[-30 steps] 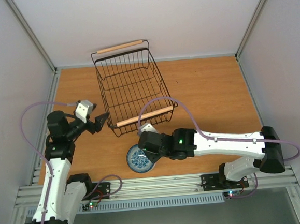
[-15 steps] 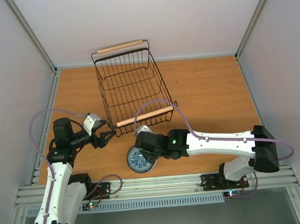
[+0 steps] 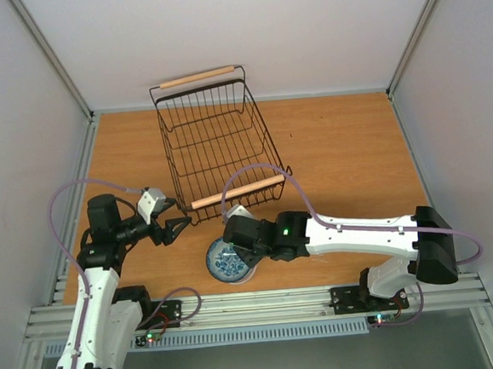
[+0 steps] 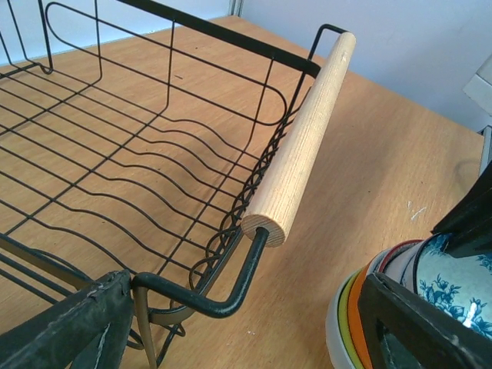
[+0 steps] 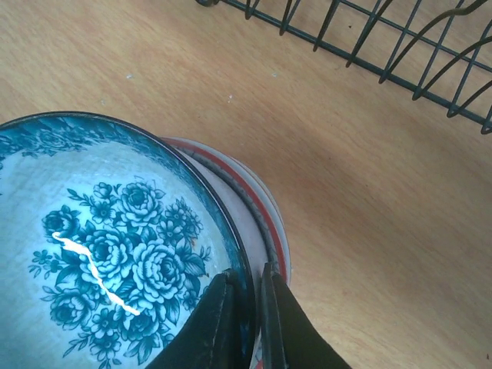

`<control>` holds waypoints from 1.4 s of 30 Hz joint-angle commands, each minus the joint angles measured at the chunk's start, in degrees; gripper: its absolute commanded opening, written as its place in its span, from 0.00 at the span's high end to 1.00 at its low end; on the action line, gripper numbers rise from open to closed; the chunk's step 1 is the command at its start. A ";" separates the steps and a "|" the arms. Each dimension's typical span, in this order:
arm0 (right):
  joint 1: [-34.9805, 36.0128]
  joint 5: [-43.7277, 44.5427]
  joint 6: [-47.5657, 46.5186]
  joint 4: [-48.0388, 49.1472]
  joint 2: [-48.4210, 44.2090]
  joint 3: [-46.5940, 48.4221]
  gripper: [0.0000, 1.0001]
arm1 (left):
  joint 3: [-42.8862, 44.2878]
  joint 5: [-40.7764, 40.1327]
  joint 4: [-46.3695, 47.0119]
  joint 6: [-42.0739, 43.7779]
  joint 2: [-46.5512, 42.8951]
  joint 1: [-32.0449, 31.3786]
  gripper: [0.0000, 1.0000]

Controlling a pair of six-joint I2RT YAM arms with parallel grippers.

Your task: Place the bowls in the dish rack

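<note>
Several bowls sit nested in one stack (image 3: 227,261) near the table's front edge, just in front of the dish rack (image 3: 214,149). The blue-and-white bowl (image 5: 115,246) lies on top. My right gripper (image 5: 252,307) is shut on its right rim, one finger inside and one outside. Below it show a red-lined rim (image 5: 265,207), an orange rim (image 4: 355,307) and a yellow-green rim (image 4: 344,300). My left gripper (image 4: 246,338) is open beside the rack's near left corner, left of the stack, with nothing in it. The rack's near wooden handle (image 4: 304,138) is just ahead of it.
The black wire rack holds nothing and stands slightly askew in the middle of the table. Its far wooden handle (image 3: 197,76) lies near the back wall. Bare wooden table (image 3: 347,159) stretches to the right of the rack.
My right gripper's jaws have closed on the blue-and-white bowl's rim. My left gripper has dropped toward the table and moved right, closer to the rack's corner and the stack.
</note>
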 commanded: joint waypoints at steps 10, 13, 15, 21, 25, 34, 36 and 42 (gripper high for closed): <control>0.03 -1.62 -4.49 -1.19 -6.24 2.04 0.99 | 2.66 1.90 -3.14 1.23 0.38 0.21 0.17; 0.03 -3.02 -5.52 -1.41 -6.18 3.08 0.99 | 2.55 2.09 -3.43 1.75 0.93 0.16 0.16; 0.03 -3.43 -5.78 -1.31 -5.43 3.48 0.99 | 2.22 2.47 -3.67 2.06 1.30 0.21 0.16; 0.04 -4.48 -5.76 0.99 -2.87 2.83 0.99 | 2.19 2.50 -4.34 2.81 1.54 0.27 0.16; 0.03 -4.99 -5.86 1.68 -0.17 3.14 0.99 | 2.53 2.52 -4.87 2.99 1.61 0.21 0.15; 0.03 -2.76 -5.74 1.36 2.09 3.83 0.90 | 2.35 2.78 -6.88 4.44 1.31 0.24 0.15; 0.03 -2.26 -5.80 0.95 2.11 4.19 0.88 | 2.22 2.86 -6.88 4.57 1.36 0.21 0.15; 0.12 -2.26 -6.16 -0.28 2.36 5.48 0.83 | 2.05 3.11 -6.66 4.53 1.66 0.21 0.14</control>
